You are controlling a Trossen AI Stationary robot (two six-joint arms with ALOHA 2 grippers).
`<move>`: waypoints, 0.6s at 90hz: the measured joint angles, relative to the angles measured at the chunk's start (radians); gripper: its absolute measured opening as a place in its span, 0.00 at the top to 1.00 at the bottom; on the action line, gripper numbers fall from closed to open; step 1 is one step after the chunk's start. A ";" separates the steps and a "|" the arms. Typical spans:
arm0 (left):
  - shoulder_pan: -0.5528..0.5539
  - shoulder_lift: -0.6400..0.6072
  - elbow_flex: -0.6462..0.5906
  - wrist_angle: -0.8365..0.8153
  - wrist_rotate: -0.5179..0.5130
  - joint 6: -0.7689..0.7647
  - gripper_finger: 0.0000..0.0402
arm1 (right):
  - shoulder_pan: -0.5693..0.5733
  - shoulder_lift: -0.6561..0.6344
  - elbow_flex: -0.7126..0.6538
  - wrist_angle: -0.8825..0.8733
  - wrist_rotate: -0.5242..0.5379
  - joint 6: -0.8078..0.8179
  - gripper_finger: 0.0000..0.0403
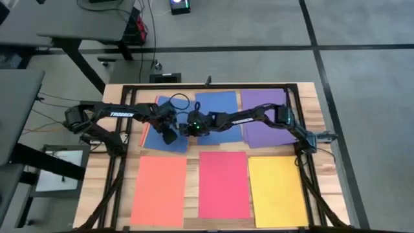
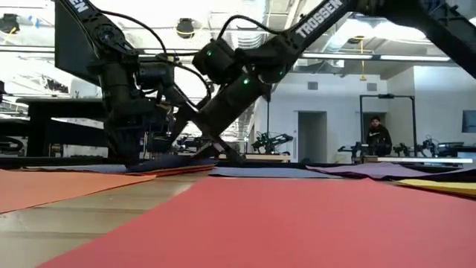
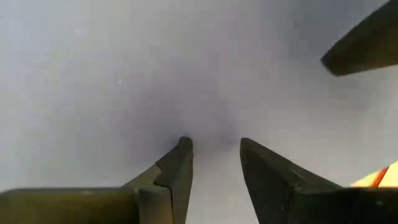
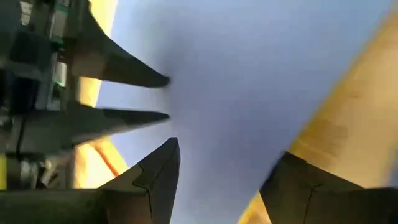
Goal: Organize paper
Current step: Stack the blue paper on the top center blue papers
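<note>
Seven sheets of paper lie flat on the table. The back row holds a skewed blue sheet (image 1: 157, 131) on top of an orange one (image 1: 143, 134), a second blue sheet (image 1: 217, 103) and a purple one (image 1: 264, 116). In front lie salmon-orange (image 1: 160, 189), pink-red (image 1: 224, 184) and yellow (image 1: 277, 191) sheets. My left gripper (image 1: 169, 134) and my right gripper (image 1: 187, 128) both point down, open, low over the skewed blue sheet (image 3: 186, 68). The right gripper (image 4: 227, 162) stands astride that sheet's edge (image 4: 292, 137), with wood beyond it. My left gripper (image 3: 214, 146) comes at the skewed blue sheet from above with its fingers apart; whether the tips touch the paper cannot be told. My right gripper stands over the blue sheet's edge with one finger (image 4: 161, 168) above the paper and the other above the wood; contact cannot be told.
A black frame (image 1: 194, 87) runs round the table's back and sides. The two grippers stand a few centimetres apart; the left one's fingers (image 4: 143, 93) show in the right wrist view. Bare wood strips separate the front sheets. A person (image 2: 378, 138) sits far off in the room.
</note>
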 joint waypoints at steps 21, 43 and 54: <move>0.000 0.000 0.003 -0.005 0.004 0.029 0.71 | -0.006 -0.002 0.002 0.015 0.034 -0.032 0.57; 0.000 -0.018 0.003 -0.021 0.004 0.031 0.71 | -0.007 -0.002 0.002 -0.031 0.033 -0.096 0.94; 0.000 -0.048 0.012 -0.076 0.001 0.031 0.71 | -0.015 -0.007 0.001 -0.043 0.031 -0.125 0.99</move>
